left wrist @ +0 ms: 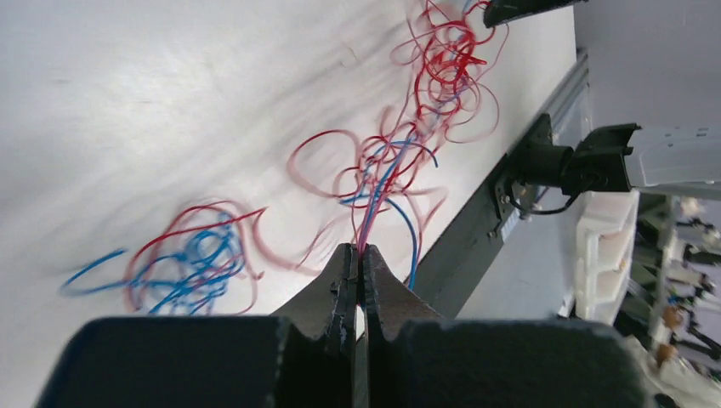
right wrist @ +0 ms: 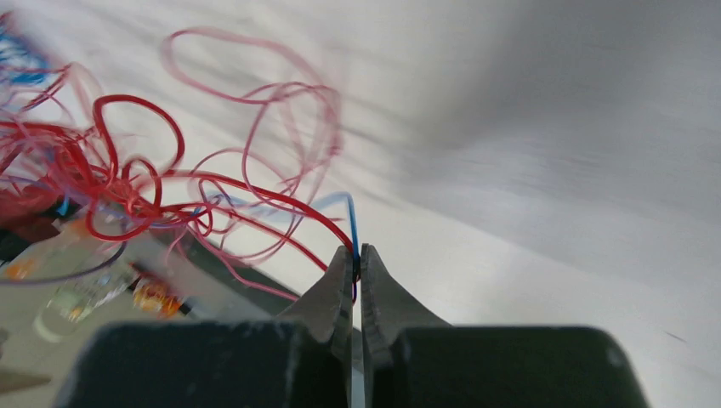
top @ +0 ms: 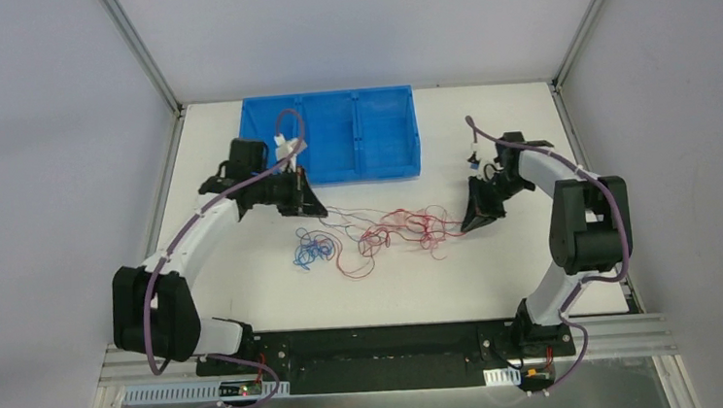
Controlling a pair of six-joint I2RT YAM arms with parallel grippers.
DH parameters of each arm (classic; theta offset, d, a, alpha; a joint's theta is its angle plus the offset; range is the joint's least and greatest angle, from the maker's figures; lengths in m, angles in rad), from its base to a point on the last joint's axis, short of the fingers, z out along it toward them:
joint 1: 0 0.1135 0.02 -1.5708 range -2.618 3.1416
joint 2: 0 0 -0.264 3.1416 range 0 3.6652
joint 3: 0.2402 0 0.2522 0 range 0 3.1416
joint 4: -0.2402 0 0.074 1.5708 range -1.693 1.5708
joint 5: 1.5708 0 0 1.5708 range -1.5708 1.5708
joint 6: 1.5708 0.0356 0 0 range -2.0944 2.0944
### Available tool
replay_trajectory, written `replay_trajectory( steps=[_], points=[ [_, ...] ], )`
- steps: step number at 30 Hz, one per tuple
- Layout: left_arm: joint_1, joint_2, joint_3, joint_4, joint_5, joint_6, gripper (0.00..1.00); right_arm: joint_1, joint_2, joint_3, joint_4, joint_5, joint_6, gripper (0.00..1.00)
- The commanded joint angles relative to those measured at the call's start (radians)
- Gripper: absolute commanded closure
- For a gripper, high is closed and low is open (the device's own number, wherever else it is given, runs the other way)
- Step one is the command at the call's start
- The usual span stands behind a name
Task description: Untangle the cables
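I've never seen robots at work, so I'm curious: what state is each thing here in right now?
cables, tangled in red and blue loops, pinched at either side.
left gripper, jaws shut on red and blue strands.
right gripper, jaws shut on red and blue strands.
blue bin, upright, no cables seen inside.

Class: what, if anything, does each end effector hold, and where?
The cables: left end effector pinches strands at the tangle's left side, right end effector at its right.
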Motion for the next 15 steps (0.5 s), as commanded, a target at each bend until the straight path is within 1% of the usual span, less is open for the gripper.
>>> replay_trajectory(
  steps=[1,3,6,7,12,15],
  points=[
    [0.154,-0.126,0.137,-0.378,-0.032,0.302,1.00,-0.135,-0.035,-0.002,-0.131,0.236,-0.145,1.00],
    [0.226,-0.153,0.174,-0.481,-0.035,0.411,1.00,-0.176,-0.043,0.000,-0.144,0.264,-0.181,1.00],
    [0.293,-0.175,0.231,-0.628,-0.064,0.557,1.00,-0.230,-0.052,0.022,-0.172,0.278,-0.223,1.00],
    [0.321,-0.178,0.250,-0.651,-0.068,0.589,1.00,-0.247,-0.055,0.033,-0.182,0.281,-0.236,1.00],
    [0.505,-0.182,0.375,-0.768,-0.051,0.708,1.00,-0.342,-0.086,0.083,-0.241,0.297,-0.307,1.00],
    [0.622,-0.154,0.484,-0.800,-0.027,0.740,1.00,-0.383,-0.089,0.100,-0.264,0.302,-0.336,1.00]
  ],
)
